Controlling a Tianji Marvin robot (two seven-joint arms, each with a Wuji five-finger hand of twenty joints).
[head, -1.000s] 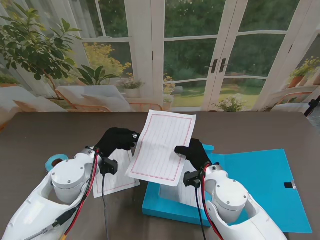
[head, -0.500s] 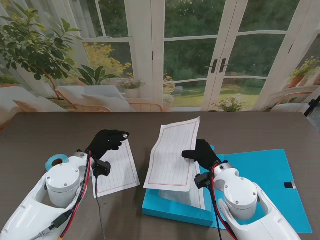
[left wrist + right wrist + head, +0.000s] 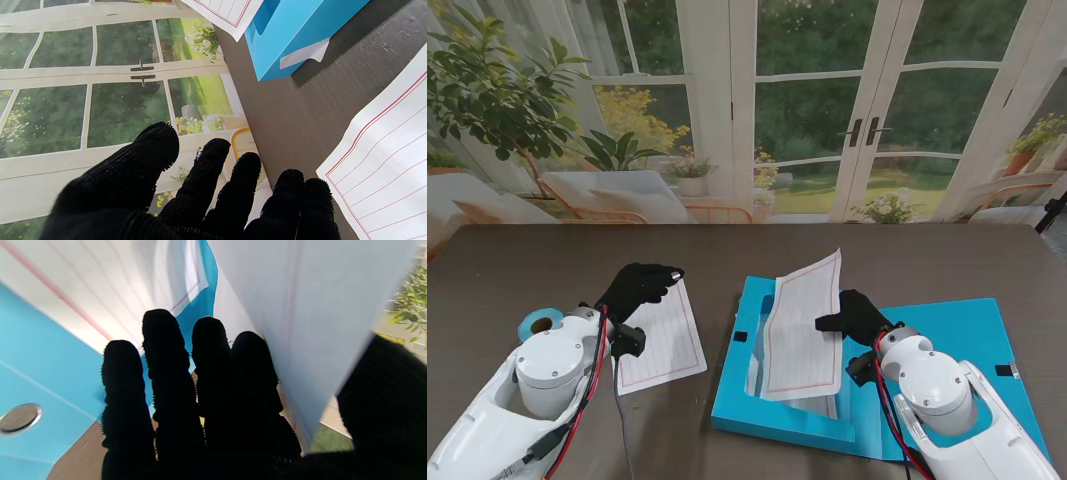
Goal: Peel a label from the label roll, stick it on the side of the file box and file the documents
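Note:
The open blue file box (image 3: 737, 405) lies in front of me, right of centre, its lid (image 3: 957, 350) folded out to the right. My right hand (image 3: 857, 315) is shut on a lined sheet (image 3: 802, 320), pinching it between thumb and fingers over the box; the same sheet (image 3: 300, 306) fills the right wrist view. More sheets lie inside the box. My left hand (image 3: 635, 285) hovers open over another lined sheet (image 3: 659, 340) on the table. A white label (image 3: 305, 53) sticks to the box's side (image 3: 283, 36), one corner lifting. The label roll (image 3: 537, 323) sits at the far left.
The dark wooden table (image 3: 547, 260) runs to a backdrop of glass doors and plants. A metal ring (image 3: 18, 418) is set in the blue box surface beside my right fingers.
My right hand has carried the lined sheet to the right and down over the open box. My left hand let go of it and drew back over the sheet on the table.

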